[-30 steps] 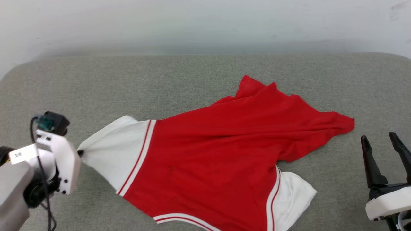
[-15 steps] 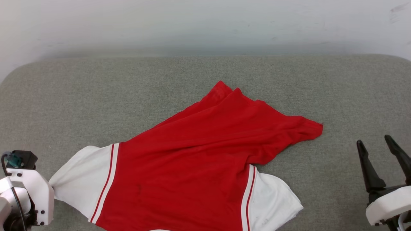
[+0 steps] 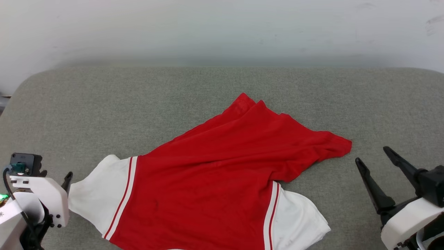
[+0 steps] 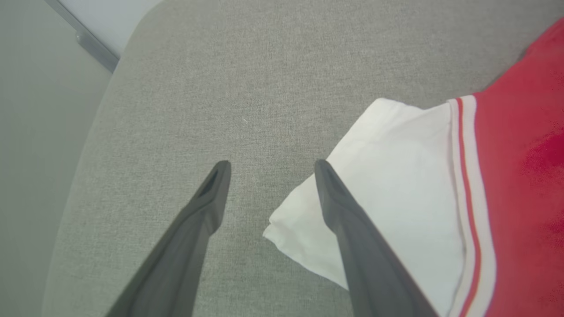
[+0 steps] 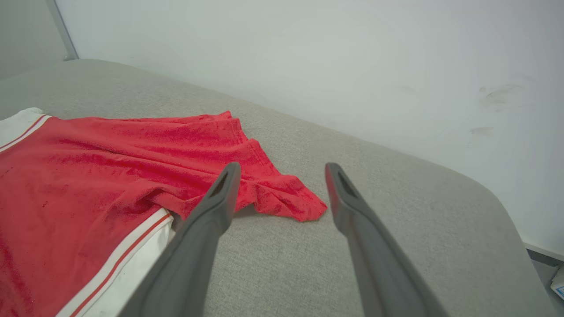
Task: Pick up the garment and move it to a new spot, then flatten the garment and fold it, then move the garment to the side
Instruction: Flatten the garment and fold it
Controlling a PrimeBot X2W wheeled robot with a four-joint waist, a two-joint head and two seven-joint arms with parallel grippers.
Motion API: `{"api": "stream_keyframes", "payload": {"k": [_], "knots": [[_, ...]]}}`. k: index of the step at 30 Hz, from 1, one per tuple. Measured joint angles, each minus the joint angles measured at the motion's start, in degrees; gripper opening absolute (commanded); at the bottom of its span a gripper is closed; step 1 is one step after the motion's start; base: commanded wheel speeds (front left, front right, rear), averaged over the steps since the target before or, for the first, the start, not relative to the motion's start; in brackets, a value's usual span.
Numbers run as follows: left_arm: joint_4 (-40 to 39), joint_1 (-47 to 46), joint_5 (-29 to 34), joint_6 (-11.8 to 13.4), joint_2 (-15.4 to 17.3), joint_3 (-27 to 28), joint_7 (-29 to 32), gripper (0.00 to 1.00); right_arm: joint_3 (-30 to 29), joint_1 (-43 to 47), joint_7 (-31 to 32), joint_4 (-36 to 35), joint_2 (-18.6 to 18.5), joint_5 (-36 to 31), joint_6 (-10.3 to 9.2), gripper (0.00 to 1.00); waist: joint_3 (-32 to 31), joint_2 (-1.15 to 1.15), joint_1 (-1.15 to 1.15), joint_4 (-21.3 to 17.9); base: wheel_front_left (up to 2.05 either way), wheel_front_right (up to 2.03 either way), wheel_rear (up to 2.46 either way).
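1. Head view: a red garment (image 3: 215, 180) with white short sleeves lies rumpled on a grey fabric surface (image 3: 104, 104), across the centre and lower middle of the frame, its lower edge cut by the bottom. One red corner points to the upper middle, another to the right. One white sleeve (image 3: 97, 194) stretches toward the lower left; a second sleeve (image 3: 300, 222) sits right of centre at the bottom. Red-and-white striped trim (image 3: 121, 198) joins each to the red body. The left gripper (image 3: 55, 175) is in the lower left corner, one dark fingertip (image 3: 68, 177) just beside the sleeve's end. The right gripper (image 3: 371, 154) is in the lower right corner, fingers spread wide, holding nothing, near the garment's right corner but apart from it. A pale wall (image 3: 208, 27) crosses the top.
2. Left wrist view: the left gripper's two dark fingers rise from the bottom edge, spread apart and gripping nothing. The white sleeve's corner lies on the grey surface at lower centre, partly in the gap between them and passing behind the right-hand finger. Trim and red cloth run down the right edge.
3. Right wrist view: the right gripper's fingers stand wide open over the grey surface. The garment lies at left and centre, its red corner seen in the gap between the fingers, not clamped. The wall takes the upper right.
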Motion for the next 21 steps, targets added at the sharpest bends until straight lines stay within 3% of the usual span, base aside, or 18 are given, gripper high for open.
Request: {"api": "stream_keyframes", "payload": {"k": [5, 13, 18, 21], "knots": [[-3.89, 1.69, 1.83, 3.78, -0.24, 1.31, -8.24, 1.0, 5.54, -0.13, 6.76, -2.9, -4.67, 3.35, 0.0, 1.0, -0.92, 0.0, 0.0, 0.98, 0.0, 0.0, 0.0], [-13.99, 5.33, 3.81, 11.38, 0.54, 4.25, -14.26, 1.0, 15.89, -0.06, 24.51, -4.56, -13.96, 9.99, 0.01, 1.0, -0.84, 0.0, 0.0, 2.94, 0.0, 0.0, 0.0], [-21.62, 8.37, 6.98, 17.36, -0.24, 8.49, -15.25, 1.0, 19.61, -3.52, 28.91, -1.48, -17.26, 11.45, 0.01, 1.0, 0.15, 0.0, 0.0, 4.35, 0.0, 0.0, 0.0], [-27.15, 10.96, 11.33, 20.71, -2.36, 12.87, -15.26, 1.0, 22.41, -5.84, 29.39, 1.49, -17.57, 12.54, 0.01, 1.0, 0.8, 0.0, 0.0, 5.55, 0.0, 0.0, 0.0]]}}
